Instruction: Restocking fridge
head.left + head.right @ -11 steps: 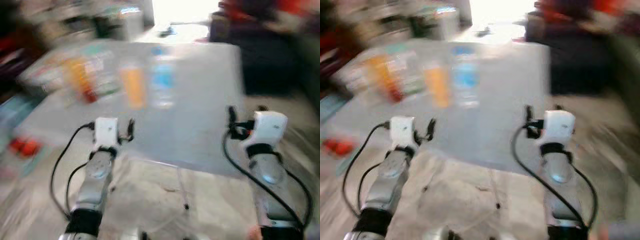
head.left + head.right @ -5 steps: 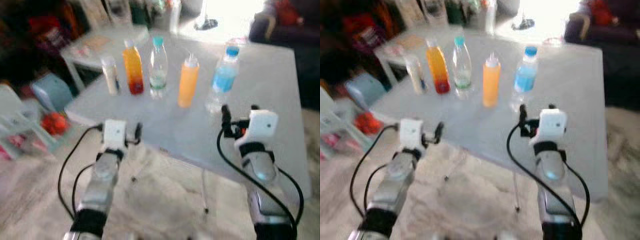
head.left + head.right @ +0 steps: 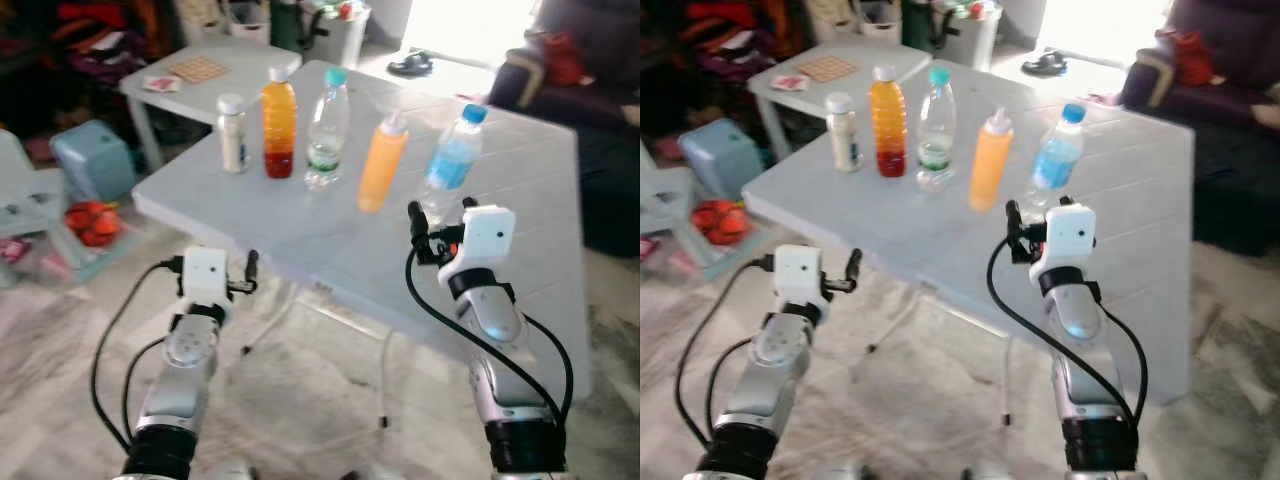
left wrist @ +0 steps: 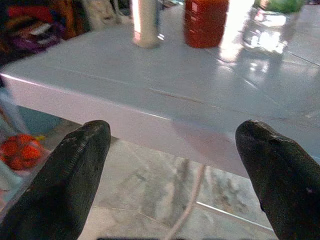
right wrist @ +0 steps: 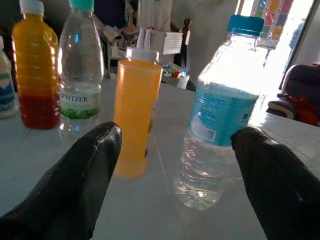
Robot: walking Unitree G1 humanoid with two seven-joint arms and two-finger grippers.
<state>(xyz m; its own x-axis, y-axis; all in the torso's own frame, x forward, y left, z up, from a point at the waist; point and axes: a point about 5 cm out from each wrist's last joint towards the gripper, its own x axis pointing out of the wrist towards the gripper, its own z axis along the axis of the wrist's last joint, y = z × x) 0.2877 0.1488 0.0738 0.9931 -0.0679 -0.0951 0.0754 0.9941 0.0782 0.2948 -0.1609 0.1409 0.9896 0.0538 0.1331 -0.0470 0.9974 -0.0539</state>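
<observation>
A row of five bottles stands upright along the far part of the white tabletop [image 3: 330, 250], in the upper middle of the left eye view. From left to right they are a small white bottle [image 3: 232, 133], a juice bottle [image 3: 279, 124] with an amber top half and a red bottom half, a clear bottle [image 3: 326, 130] with a teal cap and a green label, an orange squeeze bottle [image 3: 381, 166] with a white cap, and a water bottle [image 3: 451, 162] with a blue cap and a blue label. They stand near one another without touching.

The right claw [image 3: 440, 222] is raised over the tabletop in the right centre of the frame, just before the water bottle. Its fingers [image 5: 75, 185] are spread wide and grip nothing; in the right wrist view the orange squeeze bottle and the water bottle both stand in the gap between them (the water bottle is the nearer one).

The left claw [image 3: 248, 272] sits in the lower left of the frame, below and in front of the tabletop's near edge, over the pale stone floor [image 3: 300, 400]. Its fingers [image 4: 65, 180] are likewise spread and empty, facing the tabletop's edge.

At the left of the frame a light blue bin [image 3: 90, 160] stands on the floor, with a red-orange ball beside it. A low white side table [image 3: 205, 75] sits at the upper left.
</observation>
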